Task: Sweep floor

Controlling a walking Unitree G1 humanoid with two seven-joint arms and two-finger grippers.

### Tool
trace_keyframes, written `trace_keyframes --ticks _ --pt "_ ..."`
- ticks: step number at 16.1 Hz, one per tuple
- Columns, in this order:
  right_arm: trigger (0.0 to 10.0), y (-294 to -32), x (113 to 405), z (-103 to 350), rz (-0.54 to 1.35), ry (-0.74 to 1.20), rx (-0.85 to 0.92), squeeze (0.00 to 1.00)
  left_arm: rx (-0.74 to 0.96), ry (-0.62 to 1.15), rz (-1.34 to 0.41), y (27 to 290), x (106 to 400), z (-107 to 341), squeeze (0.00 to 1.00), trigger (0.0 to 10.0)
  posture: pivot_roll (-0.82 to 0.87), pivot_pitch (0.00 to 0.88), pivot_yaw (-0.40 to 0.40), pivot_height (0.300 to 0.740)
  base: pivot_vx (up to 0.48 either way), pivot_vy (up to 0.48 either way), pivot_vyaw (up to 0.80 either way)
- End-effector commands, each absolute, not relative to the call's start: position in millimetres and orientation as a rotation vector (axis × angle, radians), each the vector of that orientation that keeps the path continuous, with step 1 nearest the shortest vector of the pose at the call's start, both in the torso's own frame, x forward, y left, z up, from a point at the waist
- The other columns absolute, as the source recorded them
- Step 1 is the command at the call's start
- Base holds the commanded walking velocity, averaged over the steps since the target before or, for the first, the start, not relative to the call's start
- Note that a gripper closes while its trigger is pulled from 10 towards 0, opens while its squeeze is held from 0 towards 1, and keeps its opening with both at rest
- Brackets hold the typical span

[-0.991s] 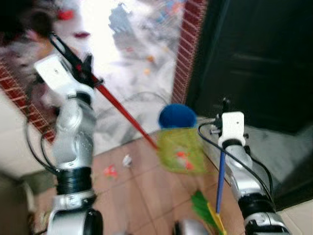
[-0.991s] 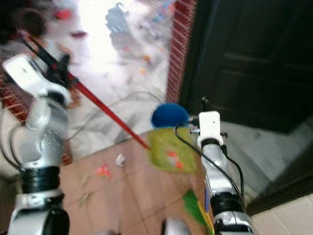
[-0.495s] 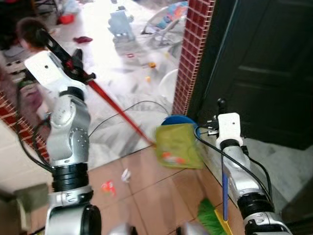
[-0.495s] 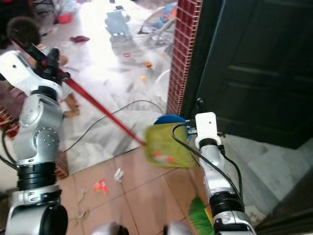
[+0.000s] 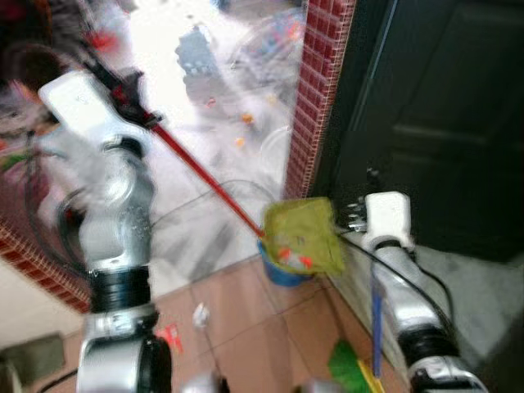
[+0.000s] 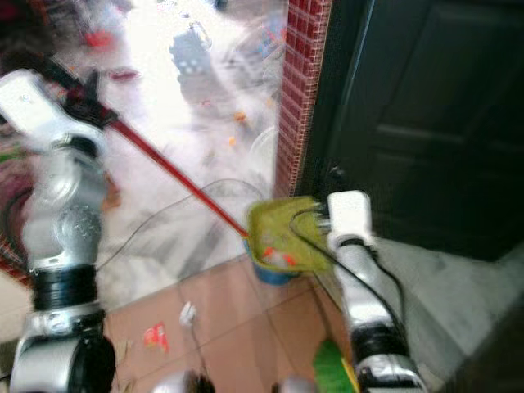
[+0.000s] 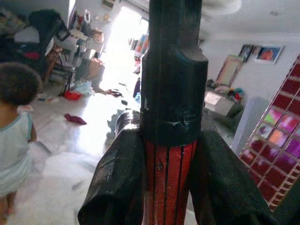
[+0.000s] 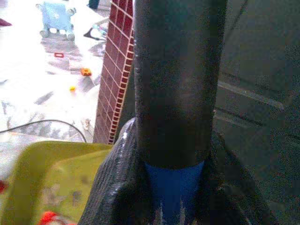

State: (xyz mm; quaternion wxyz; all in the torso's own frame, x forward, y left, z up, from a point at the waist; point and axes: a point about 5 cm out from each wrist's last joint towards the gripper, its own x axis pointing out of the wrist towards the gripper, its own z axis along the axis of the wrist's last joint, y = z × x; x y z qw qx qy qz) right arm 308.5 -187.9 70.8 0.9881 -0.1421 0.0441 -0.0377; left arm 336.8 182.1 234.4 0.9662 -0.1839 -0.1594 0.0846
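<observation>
— Risk at this point?

— Spilling. Yellow-green dustpan raised off the floor, tilted, directly above a blue bin beside the red brick pillar. Red scraps lying in the pan. Too steep or too quick a tilt likely to drop them past the bin onto the brown tiles. Also a small child standing out on the bright floor beyond the pillar, and a thin black cable trailing toward the bin: possible snags.

— Grips?

— Left gripper clamped on the dustpan's long red handle, glossy and ribbed, capped in black. Right gripper closed around a blue broom stick, sleeved in dark rubber, held upright near the pillar's foot.

— Anything else to note?

— Green bristles low beside the bin. A white crumpled scrap and a red scrap not yet swept, on the tiles a little way from the bin. Thin, smooth plastic pan.
</observation>
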Motion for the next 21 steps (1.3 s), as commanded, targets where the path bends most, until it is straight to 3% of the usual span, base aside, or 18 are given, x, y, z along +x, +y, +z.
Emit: trace_keyframes --ticks 1,5,10,21 --pt "10.0 -195.5 310.5 79.2 -0.098 0.051 -0.284 0.00 -0.357 -0.416 0.154 179.8 334.2 252.5 0.00 10.0 -0.11 0.000 0.043 0.740 0.450 0.000 0.00" --pt "10.0 -195.2 310.8 78.9 -0.097 0.053 -0.286 0.00 -0.316 -0.437 0.172 180.2 337.4 254.6 0.00 10.0 -0.11 0.000 0.042 0.740 0.410 0.000 0.00" --pt "10.0 -195.8 311.4 79.3 -0.097 0.051 -0.287 0.00 -0.144 -0.531 0.165 175.4 337.3 262.3 0.00 10.0 -0.11 0.000 0.041 0.740 0.000 0.000 0.00" --pt "10.0 -196.2 310.7 80.9 -0.103 0.043 -0.289 0.00 0.044 -0.629 -0.038 114.2 335.2 239.9 0.00 10.0 -0.12 0.000 0.046 0.740 0.000 0.000 0.00"
